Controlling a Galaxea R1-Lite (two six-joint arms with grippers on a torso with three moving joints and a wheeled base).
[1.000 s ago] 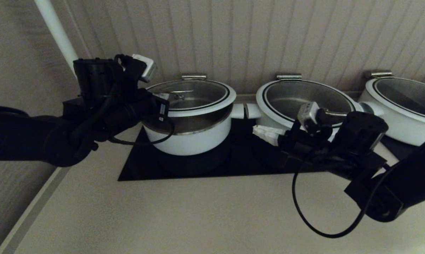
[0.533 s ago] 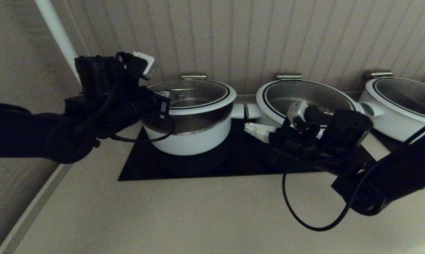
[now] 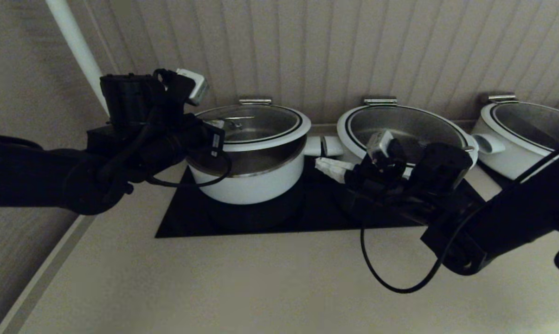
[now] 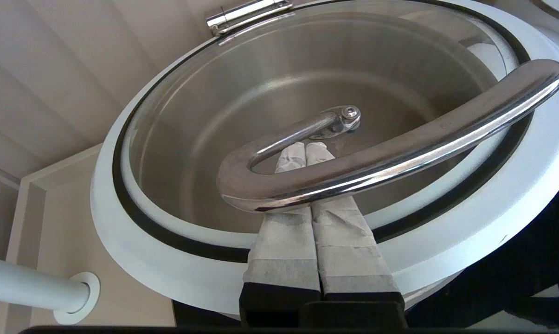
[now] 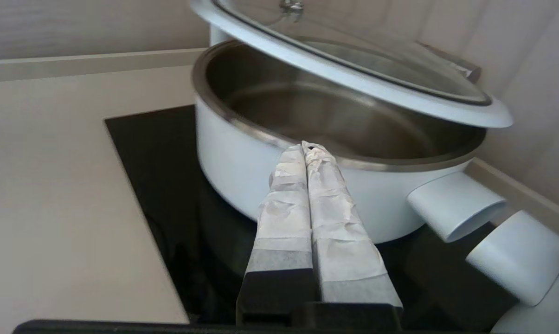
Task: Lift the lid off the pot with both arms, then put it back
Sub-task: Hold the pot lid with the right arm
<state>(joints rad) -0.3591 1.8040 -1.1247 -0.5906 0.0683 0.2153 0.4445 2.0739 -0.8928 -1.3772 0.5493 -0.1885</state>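
The lid [image 3: 256,121] hangs tilted above the deep white pot [image 3: 251,183], with a gap showing the steel interior. My left gripper [image 3: 218,125] is shut, and its taped fingers [image 4: 339,232] pass under the lid's steel handle [image 4: 400,148], which rests across them; the fingertips [image 4: 288,155] show past the handle, over the glass. My right gripper [image 3: 324,166] is shut and empty, just right of the pot near its side handle [image 3: 312,145]. In the right wrist view its tips [image 5: 305,147] point at the pot's rim [image 5: 242,125], below the raised lid [image 5: 353,69].
Two wider white pots with lids [image 3: 400,127] [image 3: 530,134] stand to the right on the black cooktop [image 3: 182,218]. A ribbed wall runs close behind. A white pipe [image 3: 75,41] rises at the back left. Beige counter lies in front.
My right arm has moved left, bringing its shut gripper from in front of the middle pot to beside the deep pot. The left gripper and lid have barely moved.
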